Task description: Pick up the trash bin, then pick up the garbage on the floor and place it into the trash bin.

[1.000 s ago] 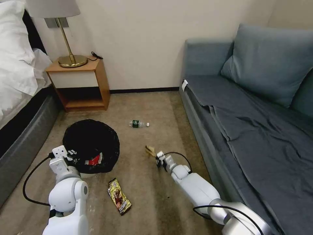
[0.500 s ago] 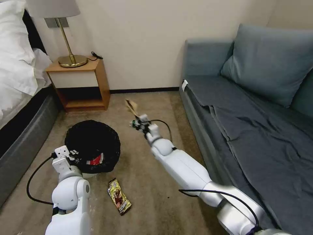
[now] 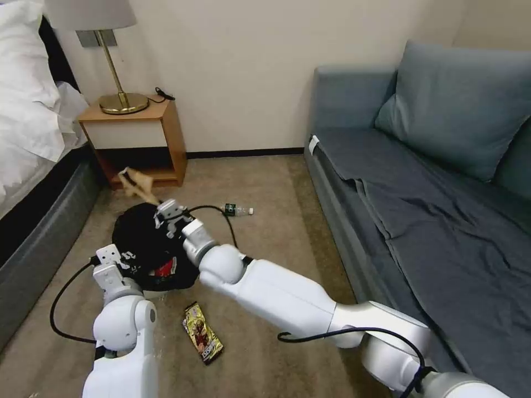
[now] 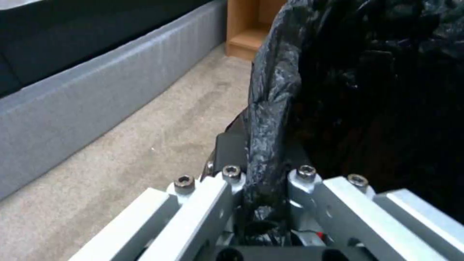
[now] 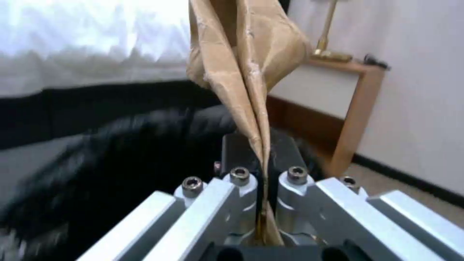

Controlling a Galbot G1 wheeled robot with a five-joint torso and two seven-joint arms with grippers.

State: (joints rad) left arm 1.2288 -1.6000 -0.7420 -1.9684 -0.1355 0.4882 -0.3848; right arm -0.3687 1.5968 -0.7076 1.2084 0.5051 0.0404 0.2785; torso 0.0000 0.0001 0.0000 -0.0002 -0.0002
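The trash bin (image 3: 139,239), white with a black liner, stands on the carpet left of centre. My left gripper (image 3: 125,260) is shut on its near rim; the left wrist view shows the liner (image 4: 266,108) pinched in that gripper (image 4: 263,174). My right arm reaches across over the bin. Its gripper (image 3: 156,205) is shut on the crumpled brown paper bag (image 3: 135,186), which sticks up above the bin's far rim. In the right wrist view the bag (image 5: 246,65) rises from the closed gripper (image 5: 261,172). A red-and-white carton (image 3: 164,271) lies inside the bin. The gold wrapper (image 3: 203,333) and clear bottle (image 3: 238,209) lie on the floor.
A bed (image 3: 33,221) runs along the left, with a wooden nightstand (image 3: 138,141) and a lamp (image 3: 113,66) against the wall. A grey-blue sofa (image 3: 420,210) runs along the right side. Open carpet lies between the bin and the sofa.
My right arm has swung from the floor near the sofa up and leftward, carrying the brown paper bag to above the bin. My left gripper still holds the bin's rim.
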